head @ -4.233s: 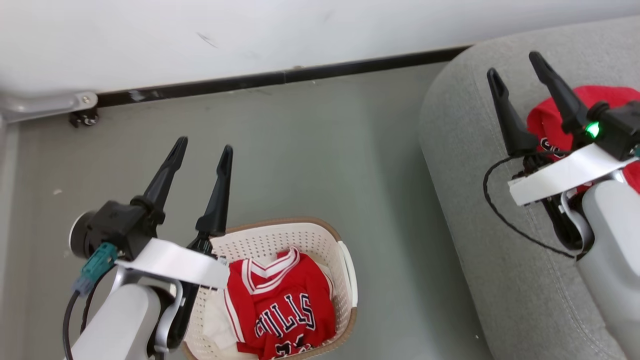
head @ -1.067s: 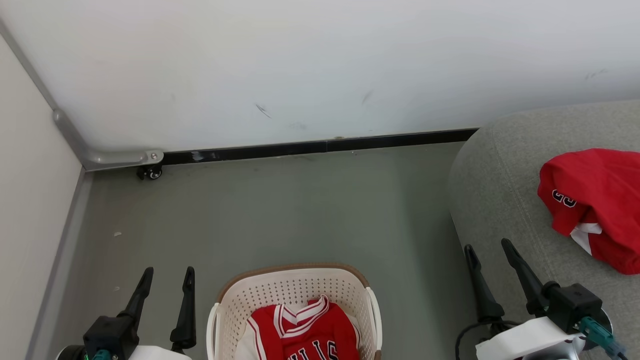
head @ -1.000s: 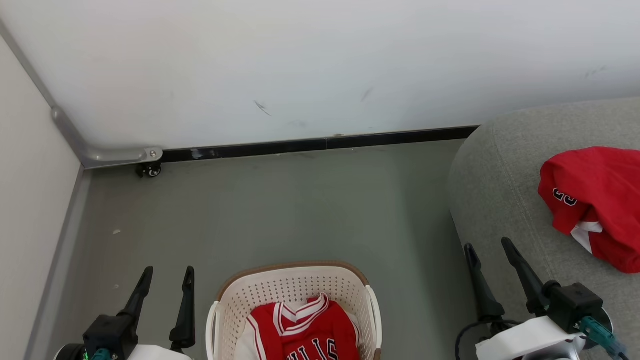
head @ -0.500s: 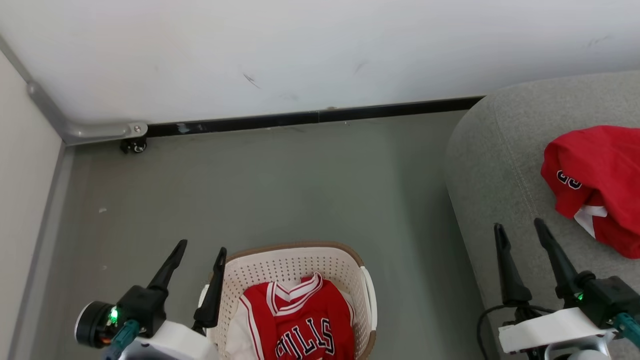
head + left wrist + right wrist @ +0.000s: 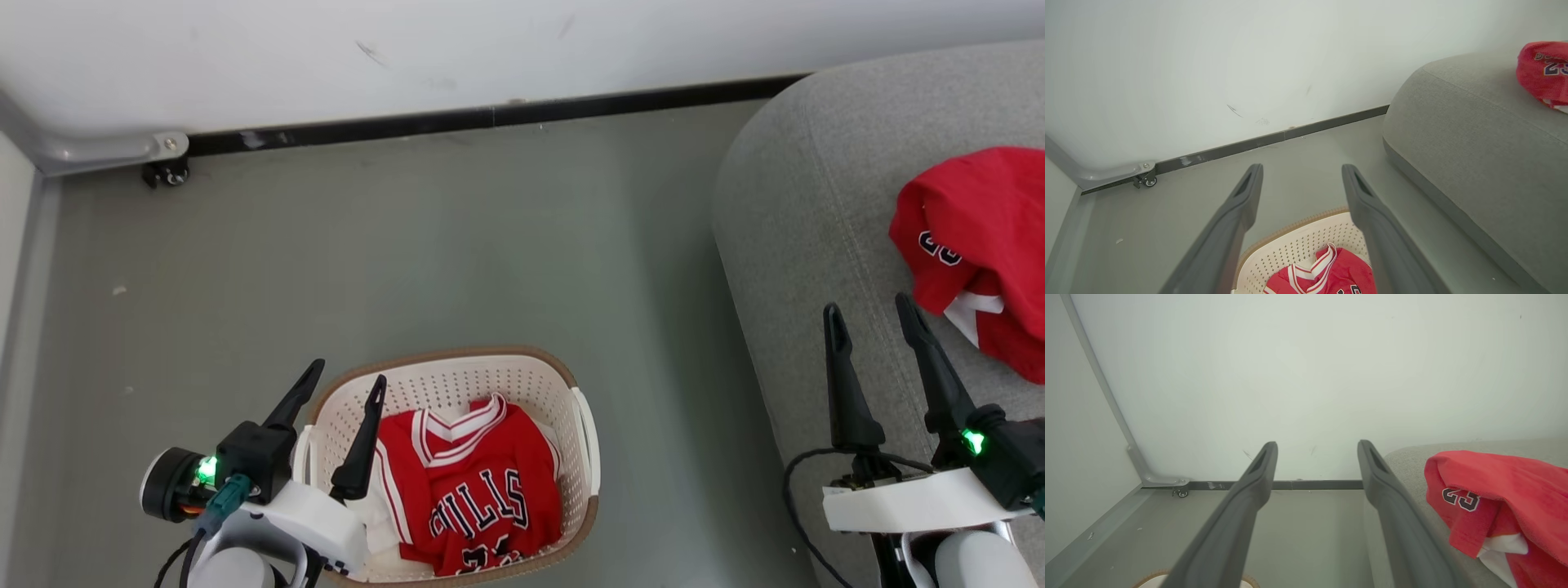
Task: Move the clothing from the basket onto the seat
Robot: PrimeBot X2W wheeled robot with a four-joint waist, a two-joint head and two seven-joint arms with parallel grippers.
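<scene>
Roughly half done, I judge: one red garment [image 5: 980, 245] lies on the seat [image 5: 800, 245] at three o'clock, the BULLS jersey [image 5: 473, 498] waits in the basket [image 5: 457, 359] at six o'clock, and the left hand [image 5: 349, 371] and the right hand [image 5: 868, 304] both stand open, empty.

**Surroundings: Corner Surfaces and Fittings**

White wall [image 5: 571, 41] standing at the back, carrying a dark scuff mark [image 5: 371, 53]. Black baseboard [image 5: 490, 118] running along its foot. Grey floor [image 5: 408, 245] lying below, bearing a pale fleck [image 5: 119, 290]. Silver metal bracket [image 5: 106, 151] sitting in the left corner, a small black caster [image 5: 166, 174] sitting just beneath its end.
</scene>
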